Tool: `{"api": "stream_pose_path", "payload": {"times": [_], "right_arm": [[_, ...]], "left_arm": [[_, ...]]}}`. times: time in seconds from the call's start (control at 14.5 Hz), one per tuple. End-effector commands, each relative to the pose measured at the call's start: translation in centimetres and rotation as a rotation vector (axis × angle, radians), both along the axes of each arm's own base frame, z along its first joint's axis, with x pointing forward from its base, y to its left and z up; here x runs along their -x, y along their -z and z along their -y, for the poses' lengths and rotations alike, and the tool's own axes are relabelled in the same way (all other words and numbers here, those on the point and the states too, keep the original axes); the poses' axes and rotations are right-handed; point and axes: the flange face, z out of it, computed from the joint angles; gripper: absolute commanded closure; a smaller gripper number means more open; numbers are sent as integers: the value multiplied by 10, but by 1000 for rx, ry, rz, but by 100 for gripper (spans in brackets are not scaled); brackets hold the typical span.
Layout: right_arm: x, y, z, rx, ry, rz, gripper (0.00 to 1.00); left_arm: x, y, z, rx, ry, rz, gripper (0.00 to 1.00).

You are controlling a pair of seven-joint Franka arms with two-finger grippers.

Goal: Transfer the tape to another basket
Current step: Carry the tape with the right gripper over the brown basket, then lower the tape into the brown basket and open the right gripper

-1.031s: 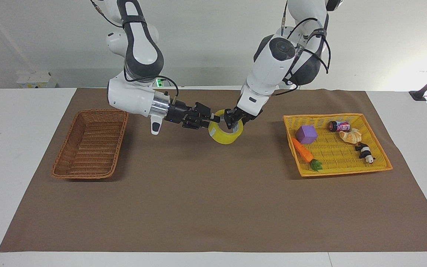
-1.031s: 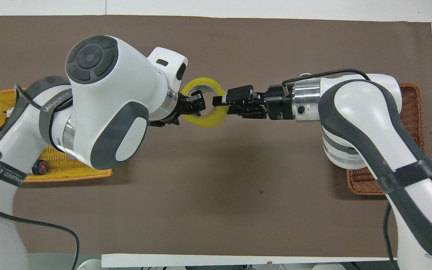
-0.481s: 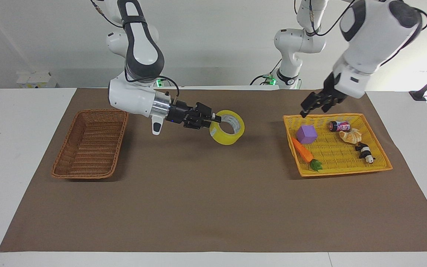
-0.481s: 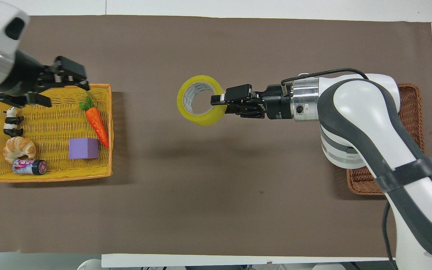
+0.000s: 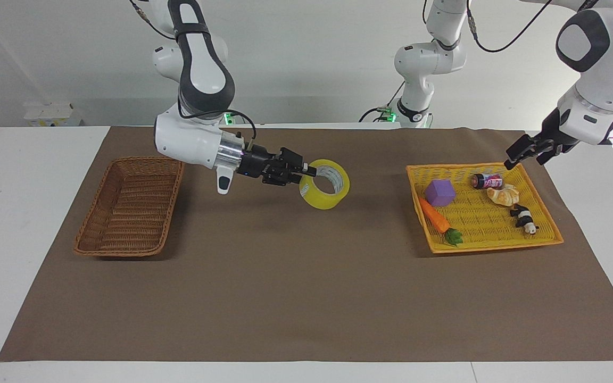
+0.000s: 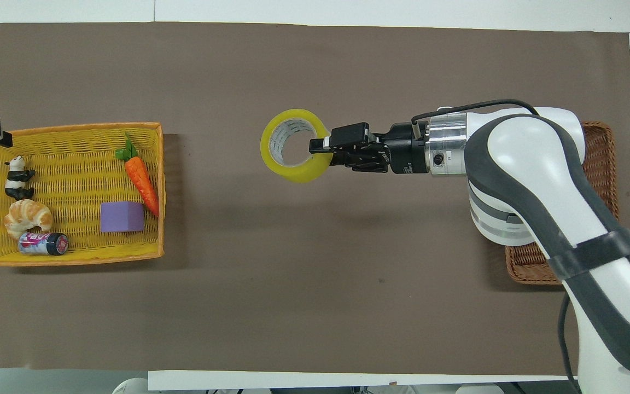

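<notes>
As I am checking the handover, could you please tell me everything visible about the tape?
The tape is a wide roll of translucent yellow packing tape with a white printed core. It hangs in the air over the middle of the brown mat, tilted so its hole shows to both cameras. The right gripper is shut on its wall, one finger over each flat side; nothing else touches it. It is between the two baskets and in neither.
</notes>
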Motion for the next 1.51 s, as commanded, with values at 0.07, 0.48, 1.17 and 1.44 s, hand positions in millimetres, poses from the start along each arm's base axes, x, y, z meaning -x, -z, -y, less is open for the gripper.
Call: {"api": "stream_pose_path", "payload": {"times": [0.07, 0.48, 1.17, 1.44], "right_arm": [[-8, -3, 49, 72, -67, 39, 100], [-18, -4, 226, 196, -135, 87, 100], [44, 76, 483, 280, -306, 151, 100], [54, 96, 485, 320, -301, 132, 100]], "left_arm": [[10, -5, -17, -22, -7, 30, 0], [8, -8, -14, -23, -3, 43, 0], [2, -25, 18, -67, 77, 6, 0], [5, -24, 30, -73, 94, -8, 0]]}}
